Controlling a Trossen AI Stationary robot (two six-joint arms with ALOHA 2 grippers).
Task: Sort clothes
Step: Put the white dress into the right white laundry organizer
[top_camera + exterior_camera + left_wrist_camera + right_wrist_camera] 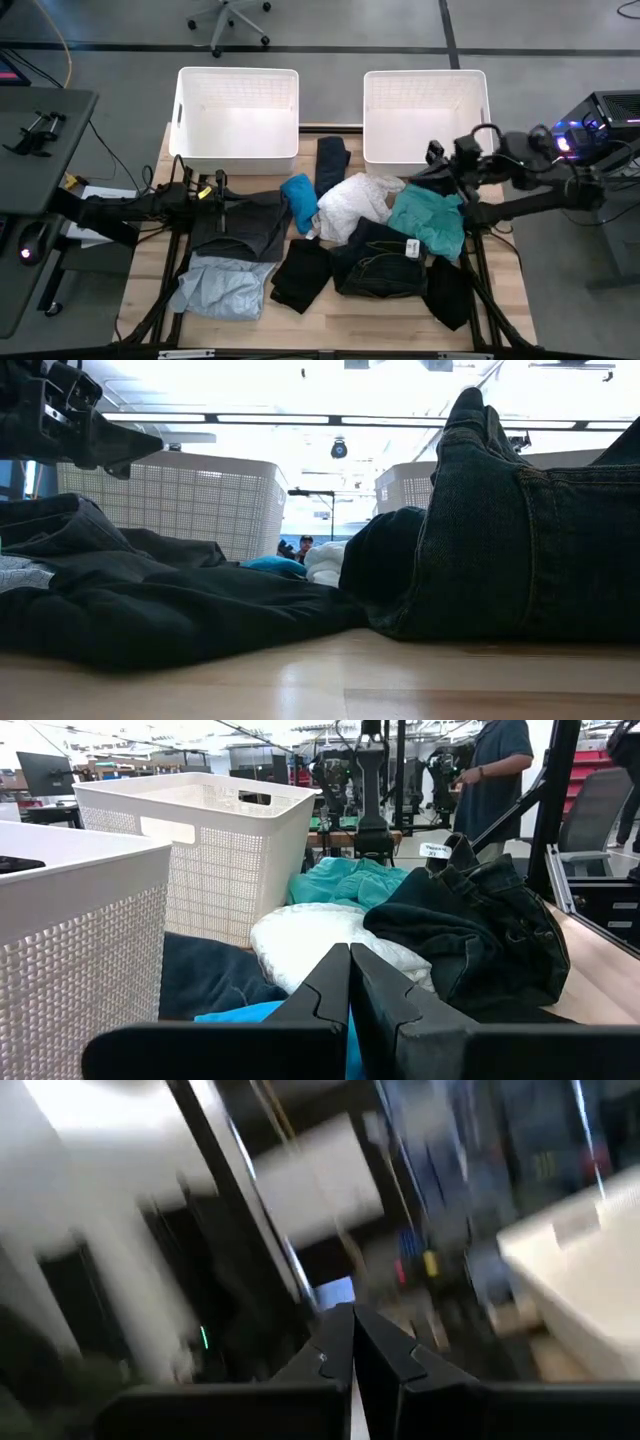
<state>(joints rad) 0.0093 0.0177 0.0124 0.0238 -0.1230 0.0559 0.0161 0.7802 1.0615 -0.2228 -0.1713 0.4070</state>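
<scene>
clothes [350,235] lie heaped mid-table, at six o'clock of two empty baskets [238,115]. left gripper [205,190], at nine o'clock of the heap, and right gripper [440,160], at three o'clock, both pinched together, holding nothing. risk: tangled garments lift together, mixing darks and lights.

Two dark, cable-draped arms with black wedge-shaped fingers [330,990].

A grey floor [380,30] crossed by dark lines surrounds the wooden table [350,325], with a swivel chair's star base [228,18] standing on it beyond the table. Long ceiling light strips [300,420] glow overhead. A person in a dark blue shirt [497,775] stands among black equipment frames in the room behind.
</scene>
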